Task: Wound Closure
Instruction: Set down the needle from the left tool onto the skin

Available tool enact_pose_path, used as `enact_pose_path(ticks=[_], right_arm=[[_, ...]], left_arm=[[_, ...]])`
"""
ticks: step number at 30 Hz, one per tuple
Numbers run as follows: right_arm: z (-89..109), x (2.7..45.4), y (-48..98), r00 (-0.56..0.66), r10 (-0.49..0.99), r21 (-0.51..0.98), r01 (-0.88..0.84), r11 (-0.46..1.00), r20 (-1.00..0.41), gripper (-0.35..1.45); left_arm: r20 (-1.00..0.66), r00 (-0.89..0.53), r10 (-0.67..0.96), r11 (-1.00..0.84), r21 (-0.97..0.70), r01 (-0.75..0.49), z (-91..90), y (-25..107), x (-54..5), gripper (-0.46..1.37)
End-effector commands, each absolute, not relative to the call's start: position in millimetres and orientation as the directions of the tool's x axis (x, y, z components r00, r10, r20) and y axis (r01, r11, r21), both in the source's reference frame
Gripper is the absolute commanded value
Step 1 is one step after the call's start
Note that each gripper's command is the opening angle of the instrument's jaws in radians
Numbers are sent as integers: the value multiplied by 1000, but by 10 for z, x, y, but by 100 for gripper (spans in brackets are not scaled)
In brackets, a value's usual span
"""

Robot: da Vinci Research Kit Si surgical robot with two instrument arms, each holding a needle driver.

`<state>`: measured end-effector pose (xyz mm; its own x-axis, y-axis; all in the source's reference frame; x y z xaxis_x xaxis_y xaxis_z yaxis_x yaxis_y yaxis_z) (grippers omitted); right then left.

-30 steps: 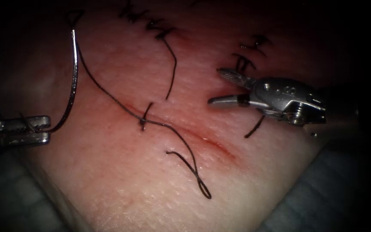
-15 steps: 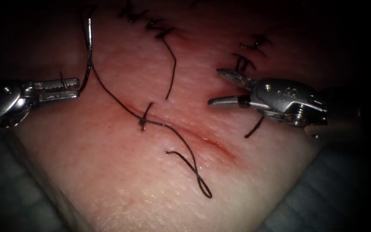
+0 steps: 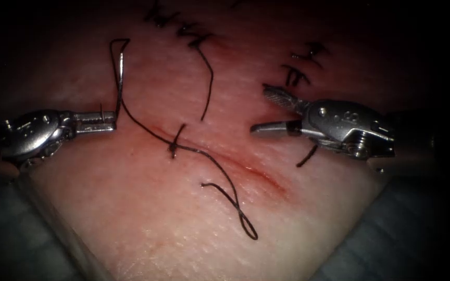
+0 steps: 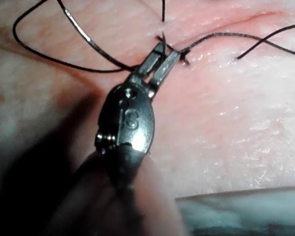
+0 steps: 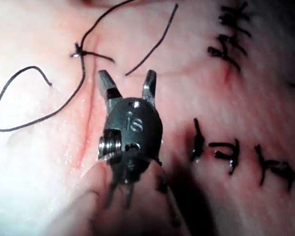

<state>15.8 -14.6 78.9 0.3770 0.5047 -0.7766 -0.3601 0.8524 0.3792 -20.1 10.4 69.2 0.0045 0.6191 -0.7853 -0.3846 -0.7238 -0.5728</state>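
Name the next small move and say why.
Probably bring the open, empty right hand toward the needle to regrip it: the left hand holds it near one end, out of the tissue, left of the cut.

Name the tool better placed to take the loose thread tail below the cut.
Right, probably. The right tool is open and empty, nearer the tail; the left tool is shut on the needle, clear of the tissue.

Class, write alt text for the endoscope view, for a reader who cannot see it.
The left tool grips a curved needle near one end, clear of the tissue, left of the cut. The right tool hangs open and empty to the right. Dark thread runs from the needle to a knot on the cut.
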Motion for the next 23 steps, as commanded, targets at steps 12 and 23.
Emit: enact_pose_path(ticks=[12,23], right_arm=[[789,160,-157,377,495,377,-345,859,-782,135],[785,161,-160,377,494,378,-342,860,-784,135]], left_arm=[[-769,-27,639,-714,-580,-394,738,107,-196,-35],[-763,-24,646,-708,-587,-393,741,109,-196,-35]])
